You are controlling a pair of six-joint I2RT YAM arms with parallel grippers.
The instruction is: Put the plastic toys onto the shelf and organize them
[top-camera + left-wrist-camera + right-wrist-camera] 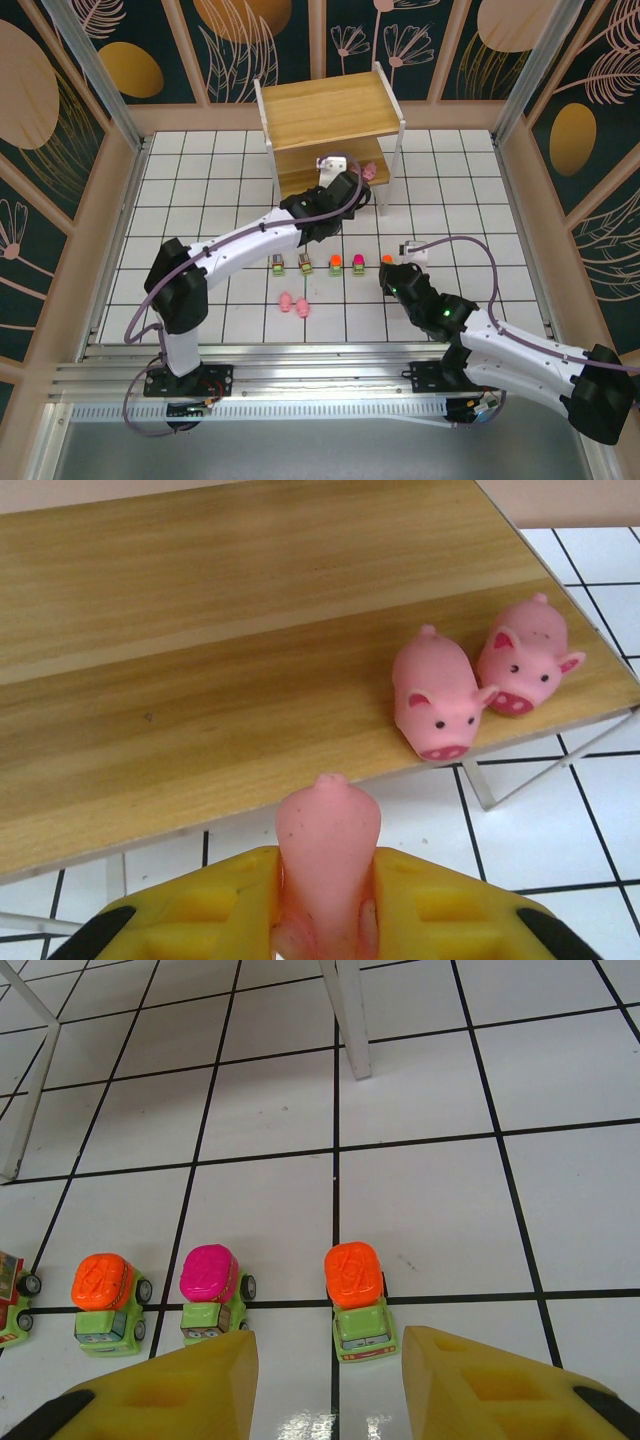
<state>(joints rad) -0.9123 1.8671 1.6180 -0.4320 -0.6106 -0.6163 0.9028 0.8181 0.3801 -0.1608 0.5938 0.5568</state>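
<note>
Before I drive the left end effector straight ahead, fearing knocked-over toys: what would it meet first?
Probably the front edge of the shelf's lower board, with the pink pig clamped in the left end effector touching first. The standing pig lies right of that line, though depth is unclear.

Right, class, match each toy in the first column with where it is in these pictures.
Toys
1. pig nearest the left wrist camera
2. two pigs facing that camera
3. two pigs lying together in the top view
4. pink-topped car

Places
A. on the bare white tiles, nearer the arm bases than the cars
B. between two orange-topped cars
C. gripped in the left hand
D. on the lower board of the shelf

Pairs: 1-C, 2-D, 3-A, 4-B
</note>
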